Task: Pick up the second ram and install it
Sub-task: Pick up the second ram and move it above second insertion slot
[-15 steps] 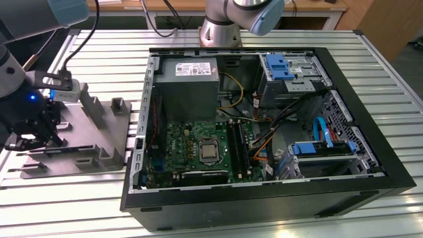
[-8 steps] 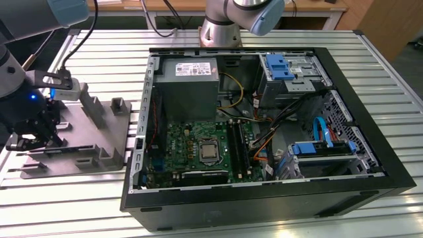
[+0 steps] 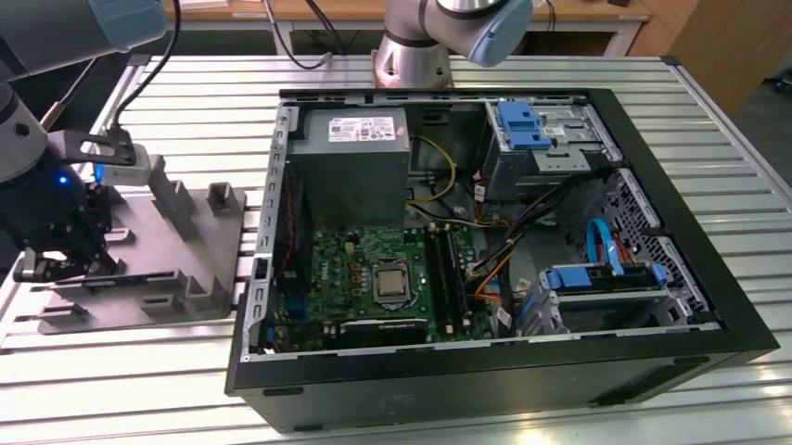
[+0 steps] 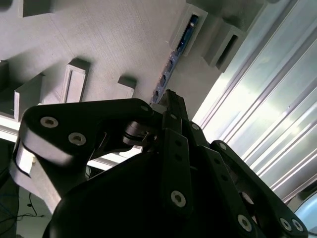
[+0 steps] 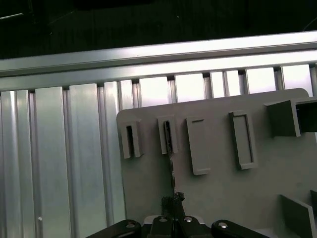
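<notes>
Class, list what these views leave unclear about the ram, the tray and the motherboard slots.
- Second wrist view: the second ram is edge-on, faces unseen; the gripper hides one end.
- Exterior view: the gripper covers the ram on the holder tray.
- Exterior view: the motherboard slots are too small to tell if filled.
- First wrist view: the picture's edge cuts off the tray.

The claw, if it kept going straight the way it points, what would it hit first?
Probably the thin dark memory stick standing on edge in the grey moulded holder tray: the claw is right at its end. Behind it lies the tray floor; depth is hard to judge.
</notes>
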